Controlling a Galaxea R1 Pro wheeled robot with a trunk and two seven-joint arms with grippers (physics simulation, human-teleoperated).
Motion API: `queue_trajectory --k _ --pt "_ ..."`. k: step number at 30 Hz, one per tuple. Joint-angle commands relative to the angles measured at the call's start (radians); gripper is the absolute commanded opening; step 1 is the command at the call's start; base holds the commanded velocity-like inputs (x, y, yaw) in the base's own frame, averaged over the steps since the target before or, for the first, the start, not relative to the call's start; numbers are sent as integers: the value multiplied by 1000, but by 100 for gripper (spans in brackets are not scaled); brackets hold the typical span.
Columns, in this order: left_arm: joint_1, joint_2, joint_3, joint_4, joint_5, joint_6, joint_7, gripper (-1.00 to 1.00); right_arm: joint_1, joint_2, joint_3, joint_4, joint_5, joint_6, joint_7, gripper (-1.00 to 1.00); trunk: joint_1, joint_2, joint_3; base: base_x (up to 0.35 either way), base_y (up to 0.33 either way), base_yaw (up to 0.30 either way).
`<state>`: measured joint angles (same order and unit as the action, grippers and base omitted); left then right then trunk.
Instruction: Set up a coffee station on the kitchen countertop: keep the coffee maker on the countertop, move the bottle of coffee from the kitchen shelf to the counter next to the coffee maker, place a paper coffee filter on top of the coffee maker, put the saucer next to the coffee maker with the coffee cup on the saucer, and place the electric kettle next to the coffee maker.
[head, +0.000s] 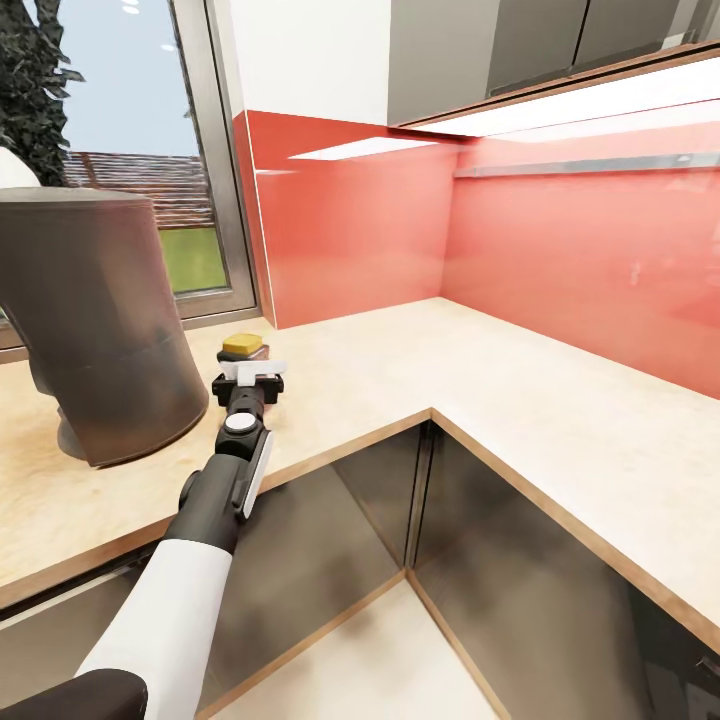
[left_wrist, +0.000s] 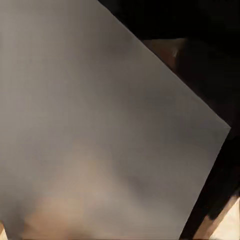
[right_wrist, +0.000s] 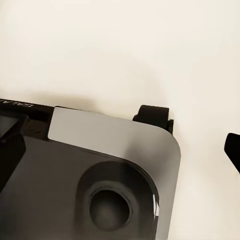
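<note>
One big dark grey coffee maker stands upright at the left of the kitchen countertop; just right, the left gripper is clamped on the bottle of coffee, yellow cap up, right gripper's state can't tell

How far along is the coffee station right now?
Done: the coffee maker stands on the kitchen countertop. In hand: the bottle of coffee is on the counter beside it, with the left gripper at the bottle; whether it grips is unclear. Left: everything else in the setup.
</note>
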<state>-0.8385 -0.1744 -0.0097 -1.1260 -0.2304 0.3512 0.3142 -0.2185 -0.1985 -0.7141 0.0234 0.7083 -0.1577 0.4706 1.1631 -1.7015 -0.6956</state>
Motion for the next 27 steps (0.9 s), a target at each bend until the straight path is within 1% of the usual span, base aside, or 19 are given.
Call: queue_trajectory --k 1,22,27 --pt "-1 0 -1 -1 -9 8 2 100 -1 -1 -8 3 10 -5 0 100 0 0 -1 0 0 0" --pt "-1 0 -1 -1 -9 8 2 100 -1 -1 -8 2 10 -5 0 100 0 0 -1 -1 0 0" --pt "-1 0 -1 -1 -9 8 2 100 -1 -1 -8 2 10 -5 0 100 0 0 -1 -166 0 0"
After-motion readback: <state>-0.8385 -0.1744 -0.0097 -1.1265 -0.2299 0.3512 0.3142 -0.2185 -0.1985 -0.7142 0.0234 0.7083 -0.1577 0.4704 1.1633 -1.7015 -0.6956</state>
